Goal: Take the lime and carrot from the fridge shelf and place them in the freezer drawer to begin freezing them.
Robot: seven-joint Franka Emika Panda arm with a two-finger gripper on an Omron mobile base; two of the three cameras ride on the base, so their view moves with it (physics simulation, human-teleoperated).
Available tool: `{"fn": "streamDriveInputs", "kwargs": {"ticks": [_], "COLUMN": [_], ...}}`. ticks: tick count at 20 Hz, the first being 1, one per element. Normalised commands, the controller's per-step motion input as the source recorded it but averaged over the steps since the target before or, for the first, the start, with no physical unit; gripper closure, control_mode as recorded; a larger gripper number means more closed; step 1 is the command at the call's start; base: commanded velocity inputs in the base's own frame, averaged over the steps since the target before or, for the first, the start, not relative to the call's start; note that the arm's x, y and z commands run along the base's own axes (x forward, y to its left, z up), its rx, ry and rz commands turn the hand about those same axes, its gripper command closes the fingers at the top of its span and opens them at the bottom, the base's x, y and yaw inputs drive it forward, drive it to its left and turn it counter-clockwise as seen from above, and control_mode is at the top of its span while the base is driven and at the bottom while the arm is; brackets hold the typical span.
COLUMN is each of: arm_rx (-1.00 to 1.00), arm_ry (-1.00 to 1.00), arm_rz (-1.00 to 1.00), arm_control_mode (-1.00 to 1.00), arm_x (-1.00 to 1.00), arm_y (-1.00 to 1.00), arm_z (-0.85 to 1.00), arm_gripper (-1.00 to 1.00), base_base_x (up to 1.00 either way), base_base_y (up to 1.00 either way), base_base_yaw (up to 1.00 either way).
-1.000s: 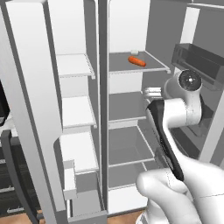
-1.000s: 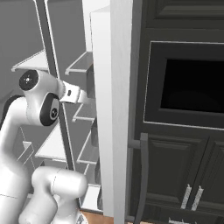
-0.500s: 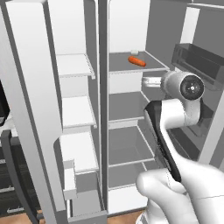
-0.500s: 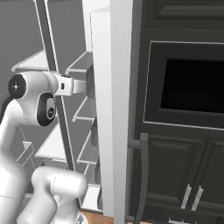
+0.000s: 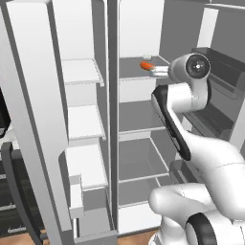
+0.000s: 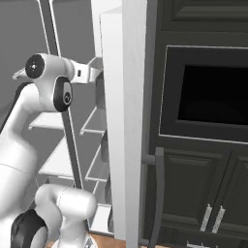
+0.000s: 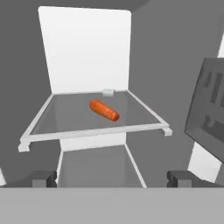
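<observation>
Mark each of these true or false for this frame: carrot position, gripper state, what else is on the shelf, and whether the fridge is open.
1. The carrot lies on the fridge shelf. True.
2. The gripper is shut on the carrot. False: its fingertips stand wide apart, short of the shelf, and hold nothing.
3. A small white lump sits at the back edge of the shelf, behind the carrot. True.
4. The lime lies beside the carrot on the shelf. False: the carrot and the white lump are all that can be seen on it.
5. The fridge door is closed. False: the compartment stands open and the shelves are exposed.
</observation>
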Motion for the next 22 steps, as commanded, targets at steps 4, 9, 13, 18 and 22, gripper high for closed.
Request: {"fn": "streamDriveInputs", "kwargs": {"ticks": [4,9,13,18,22], "arm_rx": [0.0,0.0,0.0,0.0,0.0], "arm_ry": [0.13,0.01,0.04,0.05,0.0], "arm_rz": [0.02,0.02,0.03,0.04,0.01], "arm_control_mode": [-1.0,-1.0,-1.0,-1.0,-1.0], "arm_x": [0.88,0.69,0.66,0.53,0.29], "arm_y": [0.0,0.0,0.0,-0.07,-0.23], "arm_z": [-0.08,-0.11,-0.21,-0.09,0.0], "arm_gripper": [-1.0,-1.0,-1.0,-1.0,-1.0], "base_base_x": [0.0,0.0,0.0,0.0,0.0], "base_base_y": [0.0,0.0,0.0,0.0,0.0], "base_base_yaw": [0.0,0.0,0.0,0.0,0.0]}}
